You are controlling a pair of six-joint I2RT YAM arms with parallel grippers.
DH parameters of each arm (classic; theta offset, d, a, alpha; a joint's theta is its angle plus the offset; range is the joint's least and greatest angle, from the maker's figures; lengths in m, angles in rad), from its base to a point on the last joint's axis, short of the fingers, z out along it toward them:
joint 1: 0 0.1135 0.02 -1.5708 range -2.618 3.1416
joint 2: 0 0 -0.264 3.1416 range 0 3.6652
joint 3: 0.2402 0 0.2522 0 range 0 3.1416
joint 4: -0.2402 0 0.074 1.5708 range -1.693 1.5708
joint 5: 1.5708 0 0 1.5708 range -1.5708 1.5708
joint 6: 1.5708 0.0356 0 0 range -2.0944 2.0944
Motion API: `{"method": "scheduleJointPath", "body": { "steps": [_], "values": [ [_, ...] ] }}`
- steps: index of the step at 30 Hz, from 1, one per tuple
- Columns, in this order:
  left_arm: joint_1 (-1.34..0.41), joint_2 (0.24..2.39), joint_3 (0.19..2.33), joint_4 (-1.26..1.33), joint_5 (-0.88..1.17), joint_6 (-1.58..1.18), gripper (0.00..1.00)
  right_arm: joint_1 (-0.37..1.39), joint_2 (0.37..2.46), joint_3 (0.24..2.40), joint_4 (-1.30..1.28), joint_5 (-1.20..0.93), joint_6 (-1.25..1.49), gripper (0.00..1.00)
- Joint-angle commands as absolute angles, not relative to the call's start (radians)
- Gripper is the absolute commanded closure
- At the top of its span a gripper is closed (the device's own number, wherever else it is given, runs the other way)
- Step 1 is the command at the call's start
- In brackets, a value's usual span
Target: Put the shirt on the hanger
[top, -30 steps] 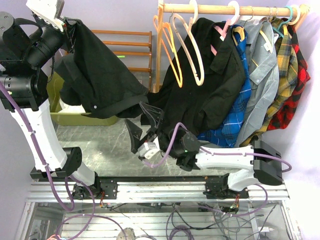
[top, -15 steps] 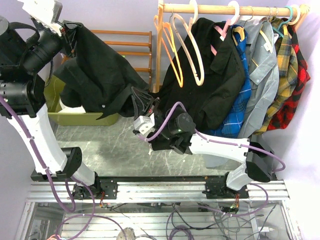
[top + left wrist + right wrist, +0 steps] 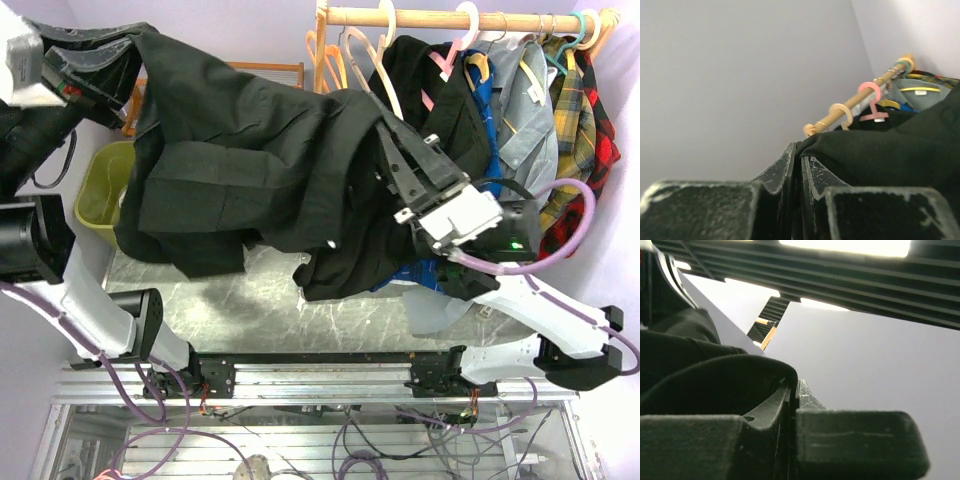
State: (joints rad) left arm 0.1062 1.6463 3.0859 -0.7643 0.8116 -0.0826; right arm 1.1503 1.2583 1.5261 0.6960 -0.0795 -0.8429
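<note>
Your shirt (image 3: pixel 250 170) is up in the air right now, stretched out like a banner between the two arms, well above the table (image 3: pixel 220 290). Your left gripper (image 3: pixel 135 44) has one end up high in the far left corner. From the left wrist camera, the two fingers are pressed flat together with black cloth pinched in the seam between them, so that one's clamped on the shirt.

Your right gripper (image 3: pixel 385 118) has the other end, over by the rail (image 3: pixel 450 18). Its long fingers point up and to the left, and the right wrist view shows them squeezed together with a fold of black fabric caught at the tips. So both ends are gripped. The cloth sags in the middle and a big crumpled chunk hangs down below, with a pale button showing near the lower edge.

The hanger (image 3: pixel 368 68) hangs by its hook on the rail, just right of the orange hangers (image 3: pixel 325 60). The shirt's right end sits in front of its lower half, so you only see the hook and the upper slope of the loop. I can't tell whether cloth and hanger touch.

Next along the rail is the other black shirt (image 3: pixel 440 90) on the pink hanger (image 3: pixel 462 30), then the blue plaid shirt (image 3: pixel 483 110). A green bin (image 3: pixel 100 190) sits below the shirt's left end.
</note>
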Motion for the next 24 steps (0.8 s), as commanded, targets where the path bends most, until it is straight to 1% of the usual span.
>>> {"method": "scheduleJointPath", "body": {
  "steps": [1, 4, 5, 7, 9, 10, 12, 14, 18, 21, 22, 24],
  "values": [
    [0.127, 1.654, 2.81, -0.675, 0.905, -0.188, 0.83, 1.15, 1.218, 1.448, 0.584, -0.034, -0.731, 1.0],
    [0.102, 1.584, 2.419, -0.662, 0.88, -0.129, 0.82, 1.148, 1.156, 1.279, 0.594, 0.025, -0.586, 1.0],
    [0.055, 1.568, 2.32, -0.706, 0.823, -0.063, 0.81, 1.149, 1.14, 1.22, 0.595, 0.045, -0.538, 1.0],
    [-0.105, 1.554, 2.149, -0.812, 0.651, 0.113, 0.82, 1.149, 1.121, 1.111, 0.591, 0.083, -0.423, 1.0],
    [-0.26, 1.542, 1.96, -0.851, 0.523, 0.232, 0.81, 1.149, 1.111, 1.022, 0.572, 0.157, -0.331, 1.0],
    [-0.316, 1.533, 1.871, -0.842, 0.49, 0.248, 0.81, 1.149, 1.109, 0.97, 0.568, 0.204, -0.283, 1.0],
    [-0.375, 1.515, 1.698, -0.801, 0.45, 0.263, 0.8, 1.148, 1.093, 0.864, 0.571, 0.252, -0.201, 1.0],
    [-0.383, 1.504, 1.573, -0.771, 0.42, 0.28, 0.78, 1.148, 1.06, 0.757, 0.606, 0.263, -0.146, 1.0],
    [-0.377, 1.485, 1.481, -0.757, 0.334, 0.327, 0.74, 1.148, 0.969, 0.588, 0.626, 0.334, -0.054, 1.0],
    [-0.36, 1.474, 1.458, -0.778, 0.295, 0.366, 0.65, 1.149, 0.898, 0.458, 0.654, 0.445, -0.013, 1.0],
    [-0.35, 1.475, 1.454, -0.787, 0.282, 0.379, 0.58, 1.148, 0.882, 0.423, 0.661, 0.473, 0.0, 1.0],
    [-0.323, 1.486, 1.459, -0.807, 0.256, 0.401, 0.4, 1.147, 0.863, 0.364, 0.673, 0.512, 0.027, 1.0]
  ]
}}
